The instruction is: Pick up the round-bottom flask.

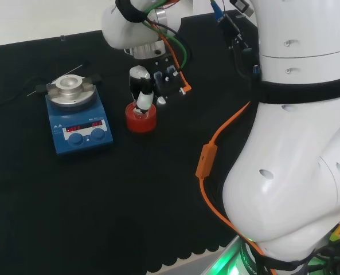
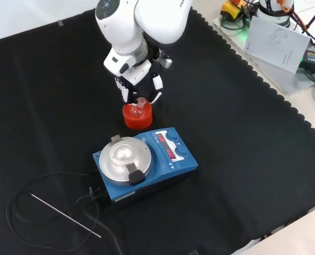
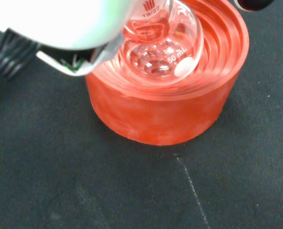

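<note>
Hand directly above round-bottom flask in red stand, seemingly touching.

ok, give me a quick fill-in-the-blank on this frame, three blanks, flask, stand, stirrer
1. The flask sits in a ribbed stand coloured ____.
2. The stirrer has a body coloured ____.
3. In the front view the hand is directly ____ the stand, at the flask's neck.

Missing words: red; blue; above
</note>
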`<state>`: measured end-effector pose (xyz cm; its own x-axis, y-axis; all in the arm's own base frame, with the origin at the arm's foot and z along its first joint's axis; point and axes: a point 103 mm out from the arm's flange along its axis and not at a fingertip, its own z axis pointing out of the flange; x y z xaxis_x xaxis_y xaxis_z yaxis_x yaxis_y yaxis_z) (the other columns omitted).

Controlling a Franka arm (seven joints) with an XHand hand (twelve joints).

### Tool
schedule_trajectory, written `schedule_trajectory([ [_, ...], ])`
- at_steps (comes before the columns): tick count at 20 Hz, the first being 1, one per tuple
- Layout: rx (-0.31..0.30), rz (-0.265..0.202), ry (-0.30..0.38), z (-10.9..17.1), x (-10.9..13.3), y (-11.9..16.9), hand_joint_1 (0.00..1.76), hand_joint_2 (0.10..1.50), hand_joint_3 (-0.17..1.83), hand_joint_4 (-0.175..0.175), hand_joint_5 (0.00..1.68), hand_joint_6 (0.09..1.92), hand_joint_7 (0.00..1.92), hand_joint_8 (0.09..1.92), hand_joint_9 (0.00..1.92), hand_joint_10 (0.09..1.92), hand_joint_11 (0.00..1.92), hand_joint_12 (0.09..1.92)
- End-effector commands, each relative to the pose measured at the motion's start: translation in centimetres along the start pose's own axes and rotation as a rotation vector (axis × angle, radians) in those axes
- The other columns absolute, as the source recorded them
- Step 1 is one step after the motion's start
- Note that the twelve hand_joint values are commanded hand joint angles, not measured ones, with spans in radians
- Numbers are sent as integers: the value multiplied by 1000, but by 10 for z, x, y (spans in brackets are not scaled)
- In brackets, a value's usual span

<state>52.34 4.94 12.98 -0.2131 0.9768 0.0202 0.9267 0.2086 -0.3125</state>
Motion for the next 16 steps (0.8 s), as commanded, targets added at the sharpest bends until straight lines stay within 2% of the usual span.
schedule_trajectory([
  [1,19,9,-3,0,0,0,1079,382,939,-175,974,943,1198,822,1446,572,1312,1039],
  [10,49,-4,-19,5,5,3,1030,347,943,-175,679,1112,1059,896,1346,635,1275,1075],
  [14,44,-1,-17,6,7,2,1025,344,940,-175,630,1120,1042,909,1334,653,1295,1067],
  [16,35,2,-14,6,8,2,1032,346,939,-175,668,1110,1065,911,1350,653,1324,1041],
])
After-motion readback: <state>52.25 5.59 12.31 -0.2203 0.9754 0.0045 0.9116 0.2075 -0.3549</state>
